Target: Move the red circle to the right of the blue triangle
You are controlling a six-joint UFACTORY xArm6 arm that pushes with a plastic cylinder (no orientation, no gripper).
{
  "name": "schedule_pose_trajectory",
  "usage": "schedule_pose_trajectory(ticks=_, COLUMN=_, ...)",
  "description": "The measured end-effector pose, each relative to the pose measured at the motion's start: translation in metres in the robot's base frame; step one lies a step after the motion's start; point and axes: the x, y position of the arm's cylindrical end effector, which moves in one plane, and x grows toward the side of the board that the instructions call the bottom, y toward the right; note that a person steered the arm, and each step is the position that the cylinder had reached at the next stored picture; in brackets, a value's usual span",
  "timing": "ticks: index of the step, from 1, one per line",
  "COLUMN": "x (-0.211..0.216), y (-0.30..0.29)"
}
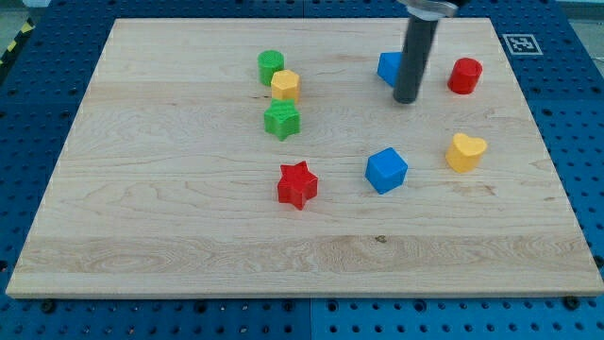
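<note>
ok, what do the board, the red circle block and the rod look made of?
Pale wooden board: likely wood, visible grain, matte. Red circle block: probably plastic or painted wood, uniform colour, slight sheen. Dark rod: possibly metal or plastic, smooth and dark; my tip sits beside the blue triangle block.

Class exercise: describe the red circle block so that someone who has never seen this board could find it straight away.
Start at the wooden board and go to its corner at the view's top right. There, to the right of my tip and the partly hidden blue triangle, stands the red circle. The only other red block is the red star, lower down near the middle of the board.
</note>
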Motion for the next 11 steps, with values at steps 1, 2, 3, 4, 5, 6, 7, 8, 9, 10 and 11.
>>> schedule_pose_trajectory(ticks=1, x=0.008, y=0.045)
schedule_pose_trajectory(ticks=2, x=0.009, y=0.085)
schedule_pose_trajectory(ticks=3, x=-0.002, y=0.092)
schedule_pose_trajectory(ticks=4, x=-0.021, y=0.093)
schedule_pose_trajectory(ticks=5, x=-0.023, y=0.112)
schedule_pose_trajectory(ticks=6, x=-0.044, y=0.141)
schedule_pose_trajectory(ticks=7, x=-0.061, y=0.141)
schedule_pose_trajectory(ticks=8, x=-0.061, y=0.134)
schedule_pose_trajectory(ticks=9, x=-0.06, y=0.114)
schedule_pose_trajectory(ticks=10, x=-0.049, y=0.099)
schedule_pose_trajectory(ticks=11, x=-0.043, y=0.088)
